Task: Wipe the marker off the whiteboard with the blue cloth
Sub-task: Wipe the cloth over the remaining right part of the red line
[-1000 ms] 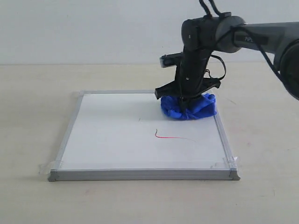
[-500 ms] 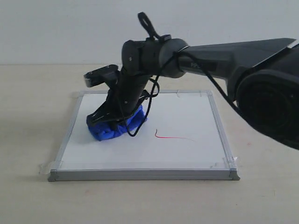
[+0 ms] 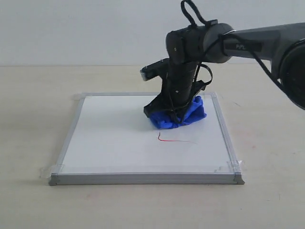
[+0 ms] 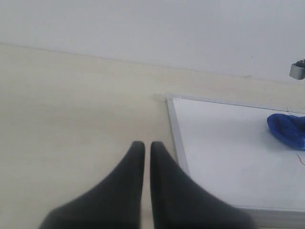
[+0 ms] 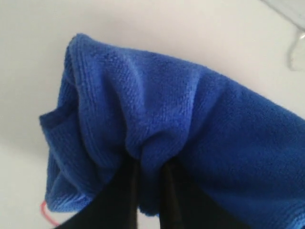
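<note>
The whiteboard (image 3: pixel 114 143) lies flat on the table, grey-framed with taped corners. A thin red marker line (image 3: pixel 175 140) runs across its right-centre. Just behind that line the bunched blue cloth (image 3: pixel 183 114) presses on the board, with my right gripper (image 3: pixel 171 112) shut on a fold of it. In the right wrist view the cloth (image 5: pixel 190 119) fills the frame, pinched between the dark fingers (image 5: pixel 121 191), and a bit of red line (image 5: pixel 45 212) shows beside it. My left gripper (image 4: pixel 143 145) is shut and empty, hovering over bare table beside the board's frame (image 4: pixel 175 133).
The beige table (image 3: pixel 28 95) surrounds the board on all sides. Clear tape bits (image 3: pixel 234 164) stick out at the board's corners. A pale wall stands behind the table.
The right arm swept the cloth from the board's back right to its left side, then back to the right-centre. The red line looks unchanged. A faint mark near the board's middle is gone.
</note>
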Robot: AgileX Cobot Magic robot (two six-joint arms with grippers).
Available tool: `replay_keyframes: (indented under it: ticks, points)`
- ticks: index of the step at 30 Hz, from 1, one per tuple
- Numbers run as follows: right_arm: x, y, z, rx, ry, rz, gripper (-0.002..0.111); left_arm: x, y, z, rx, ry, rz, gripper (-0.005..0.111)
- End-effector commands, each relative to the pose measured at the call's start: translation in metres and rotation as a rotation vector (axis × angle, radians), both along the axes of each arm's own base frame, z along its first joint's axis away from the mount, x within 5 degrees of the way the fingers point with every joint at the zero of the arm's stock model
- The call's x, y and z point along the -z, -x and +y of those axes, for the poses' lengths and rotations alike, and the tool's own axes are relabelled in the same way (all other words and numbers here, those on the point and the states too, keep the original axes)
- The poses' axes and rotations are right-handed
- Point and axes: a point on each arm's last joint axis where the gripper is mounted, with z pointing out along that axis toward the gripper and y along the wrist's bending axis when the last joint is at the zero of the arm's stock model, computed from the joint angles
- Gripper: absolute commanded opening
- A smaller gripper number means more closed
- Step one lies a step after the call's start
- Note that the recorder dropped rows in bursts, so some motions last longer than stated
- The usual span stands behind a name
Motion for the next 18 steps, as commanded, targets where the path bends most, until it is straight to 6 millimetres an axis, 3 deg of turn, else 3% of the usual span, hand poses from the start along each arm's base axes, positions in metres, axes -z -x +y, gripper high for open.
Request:
replay_keyframes:
  ticks: [1, 2, 3, 5, 7, 12, 18]
  points:
    - [0.041, 0.077, 0.066, -0.175, 0.047, 0.287, 0.000, -0.003, 0.000, 0.000, -0.004, -0.007, -0.021, 0.004]
    - [0.035, 0.084, 0.077, -0.209, 0.042, 0.269, 0.000, -0.003, 0.000, 0.000, -0.004, -0.007, -0.021, 0.004]
    - [0.019, 0.095, 0.096, -0.259, 0.018, 0.216, 0.000, -0.003, 0.000, 0.000, -0.004, -0.007, -0.021, 0.004]
    - [-0.008, 0.110, 0.113, -0.315, -0.008, 0.164, 0.000, -0.003, 0.000, 0.000, -0.004, -0.007, -0.021, 0.004]
    - [-0.020, 0.113, 0.111, -0.315, -0.004, 0.139, 0.000, -0.003, 0.000, 0.000, -0.004, -0.007, -0.021, 0.004]
    - [-0.012, 0.109, 0.075, -0.233, 0.038, 0.182, 0.000, -0.003, 0.000, 0.000, -0.004, -0.007, -0.021, 0.004]
    - [0.020, 0.116, 0.007, -0.072, 0.062, 0.257, 0.000, -0.003, 0.000, 0.000, -0.004, -0.007, -0.021, 0.004]
